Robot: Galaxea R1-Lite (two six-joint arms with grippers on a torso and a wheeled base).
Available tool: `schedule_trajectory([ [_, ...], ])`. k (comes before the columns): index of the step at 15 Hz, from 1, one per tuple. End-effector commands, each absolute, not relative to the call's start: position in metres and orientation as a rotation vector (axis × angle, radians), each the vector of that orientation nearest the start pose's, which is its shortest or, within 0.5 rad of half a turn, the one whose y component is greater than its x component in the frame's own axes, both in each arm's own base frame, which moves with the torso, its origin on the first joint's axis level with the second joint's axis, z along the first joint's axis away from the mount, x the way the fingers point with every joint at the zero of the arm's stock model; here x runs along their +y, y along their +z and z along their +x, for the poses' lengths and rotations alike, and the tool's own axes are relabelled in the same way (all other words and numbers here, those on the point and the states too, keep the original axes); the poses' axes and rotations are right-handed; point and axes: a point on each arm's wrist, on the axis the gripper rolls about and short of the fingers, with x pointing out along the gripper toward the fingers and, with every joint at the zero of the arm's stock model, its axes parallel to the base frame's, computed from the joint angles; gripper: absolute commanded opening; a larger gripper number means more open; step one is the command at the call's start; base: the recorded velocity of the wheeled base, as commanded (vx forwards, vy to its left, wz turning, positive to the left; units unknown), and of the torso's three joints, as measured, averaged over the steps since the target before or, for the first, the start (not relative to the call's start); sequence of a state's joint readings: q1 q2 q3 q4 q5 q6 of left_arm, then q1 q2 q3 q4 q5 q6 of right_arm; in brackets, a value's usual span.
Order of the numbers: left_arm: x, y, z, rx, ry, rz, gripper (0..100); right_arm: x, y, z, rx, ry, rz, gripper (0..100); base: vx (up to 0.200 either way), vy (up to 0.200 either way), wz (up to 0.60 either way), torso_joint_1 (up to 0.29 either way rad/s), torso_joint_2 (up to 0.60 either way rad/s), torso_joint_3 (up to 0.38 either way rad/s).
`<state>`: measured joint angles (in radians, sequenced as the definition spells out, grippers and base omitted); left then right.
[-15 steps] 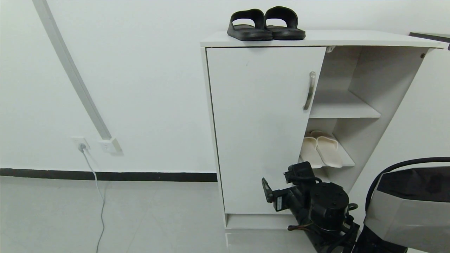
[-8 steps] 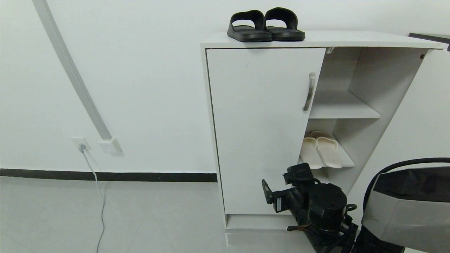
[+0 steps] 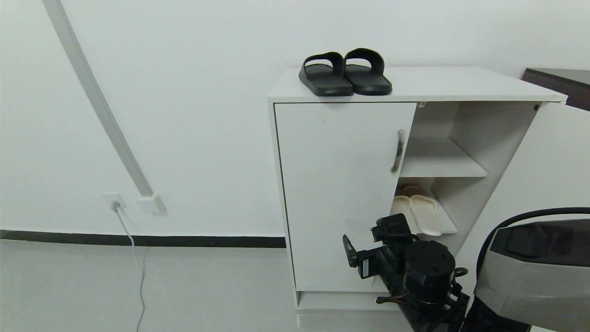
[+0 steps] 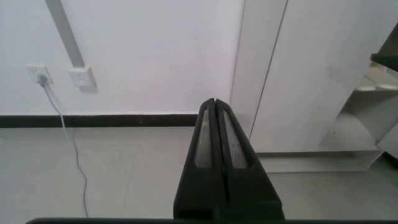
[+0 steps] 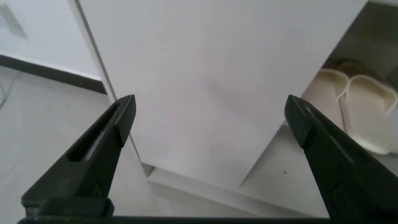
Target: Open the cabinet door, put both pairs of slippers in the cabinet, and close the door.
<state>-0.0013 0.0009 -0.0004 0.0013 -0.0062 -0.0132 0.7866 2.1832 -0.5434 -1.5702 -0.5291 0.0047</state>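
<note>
A pair of black slippers (image 3: 345,74) stands on top of the white cabinet (image 3: 461,85). The cabinet's left door (image 3: 336,193) with its metal handle (image 3: 397,151) is shut; the right door (image 3: 544,161) stands swung open. Inside, a pair of white slippers (image 3: 417,214) lies on the lower shelf, with a bare shelf above it. My right gripper (image 3: 366,237) is open, low in front of the shut door (image 5: 211,81), with the white slippers (image 5: 357,102) off to one side. My left gripper (image 4: 214,109) is shut on nothing and faces the wall beside the cabinet (image 4: 311,74).
A wall socket (image 3: 115,203) with a plugged cable hanging to the floor sits left of the cabinet, under a slanted grey conduit (image 3: 92,92). A dark piece of furniture (image 3: 557,78) shows behind the cabinet at the right. Bare floor lies to the left.
The whole head picture has shifted down, so the camera has moved; more of the cabinet top shows. Slippers and doors keep their places.
</note>
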Motion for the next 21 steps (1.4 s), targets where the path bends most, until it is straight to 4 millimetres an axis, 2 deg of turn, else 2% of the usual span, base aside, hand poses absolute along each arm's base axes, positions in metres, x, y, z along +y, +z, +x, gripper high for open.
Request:
schedule_trajectory([
  [1,-0.0001,0.0753,-0.0228,0.002,-0.008,-0.014,0,0.2292,0.0582,0.2445,0.058,0.257,-0.040,100,0.000,0.000,0.00,0.115,-0.45,-0.364],
  [11,-0.0001,0.0754,-0.0227,0.003,-0.008,-0.014,0,0.2281,0.0582,0.2456,0.058,0.254,-0.039,100,0.000,0.000,0.00,0.152,-0.48,-0.329],
  [21,-0.0001,0.0754,-0.0227,0.003,-0.008,-0.015,0,0.2280,0.0556,0.2463,0.064,0.253,-0.043,100,0.000,0.000,0.00,0.221,-0.54,-0.315],
])
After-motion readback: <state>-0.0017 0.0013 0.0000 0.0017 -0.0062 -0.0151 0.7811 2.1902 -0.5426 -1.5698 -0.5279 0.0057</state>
